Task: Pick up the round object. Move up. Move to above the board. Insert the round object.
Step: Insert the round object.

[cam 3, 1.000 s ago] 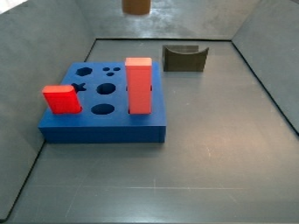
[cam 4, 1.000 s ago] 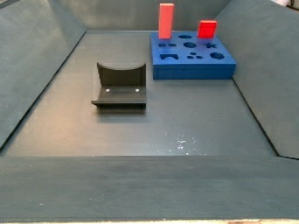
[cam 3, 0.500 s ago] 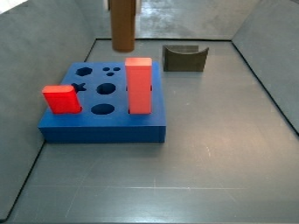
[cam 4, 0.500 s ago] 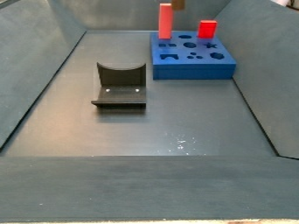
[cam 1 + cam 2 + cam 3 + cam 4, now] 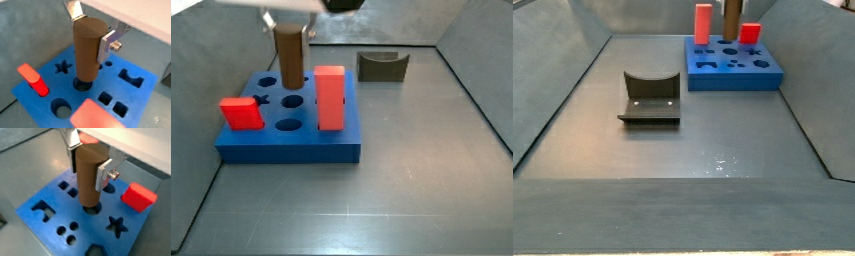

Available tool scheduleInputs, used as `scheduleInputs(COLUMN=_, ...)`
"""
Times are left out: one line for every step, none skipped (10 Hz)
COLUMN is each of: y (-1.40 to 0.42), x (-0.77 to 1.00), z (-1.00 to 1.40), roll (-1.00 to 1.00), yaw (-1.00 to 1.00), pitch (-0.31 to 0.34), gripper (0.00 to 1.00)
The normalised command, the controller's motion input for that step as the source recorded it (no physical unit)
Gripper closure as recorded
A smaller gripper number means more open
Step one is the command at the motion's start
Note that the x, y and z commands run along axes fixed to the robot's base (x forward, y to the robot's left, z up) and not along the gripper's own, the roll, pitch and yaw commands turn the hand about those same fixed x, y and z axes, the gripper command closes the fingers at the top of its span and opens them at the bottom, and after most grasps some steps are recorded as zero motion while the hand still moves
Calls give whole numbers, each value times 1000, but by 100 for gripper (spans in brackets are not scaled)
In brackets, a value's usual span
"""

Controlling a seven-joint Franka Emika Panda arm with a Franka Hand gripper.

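Observation:
My gripper (image 5: pixel 291 12) is shut on the round object, a slim brown peg (image 5: pixel 289 55), and holds it upright over the blue board (image 5: pixel 251 145). In both wrist views the silver fingers (image 5: pixel 110 41) (image 5: pixel 105 174) clamp the peg's top (image 5: pixel 87 50) (image 5: pixel 89 175). Its lower end hangs above a middle round hole (image 5: pixel 81 87) (image 5: pixel 93 210); it is not yet inside. In a side view the peg (image 5: pixel 728 22) stands between the two red blocks above the board (image 5: pixel 734 80).
A tall red block (image 5: pixel 331 98) stands in the board right beside the peg. A short red block (image 5: pixel 241 113) stands at the board's edge. The dark olive fixture with a U-shaped notch (image 5: pixel 382 66) (image 5: pixel 649 97) stands on the floor apart from the board. Grey walls surround the floor.
The gripper has come down with the peg, from above the frame to just over the board, and now shows in a side view. The blocks and fixture have not moved.

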Motion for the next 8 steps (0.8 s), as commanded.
scheduleInputs(y=0, x=0, z=-206, roll=-49, yaw=0, pitch=-34, gripper=100)
scheduleInputs(y=0, x=0, z=-66, roll=-37, yaw=0, pitch=0, gripper=100)
scheduleInputs(y=0, x=91, z=-289, roll=-146, yaw=0, pitch=-34, gripper=100)
scheduleInputs(y=0, x=94, z=-274, roll=-97, yaw=0, pitch=-23, gripper=100)
scheduleInputs(y=0, x=9, z=-217, roll=-74, yaw=0, pitch=-26, gripper=100)
scheduleInputs(y=0, x=0, z=-166, roll=-94, yaw=0, pitch=-37, gripper=100)
scheduleInputs(y=0, x=-17, z=-140, roll=-37, yaw=0, pitch=-54, gripper=100)
scheduleInputs(y=0, x=-143, z=-166, roll=-40, yaw=0, pitch=-146, gripper=100)
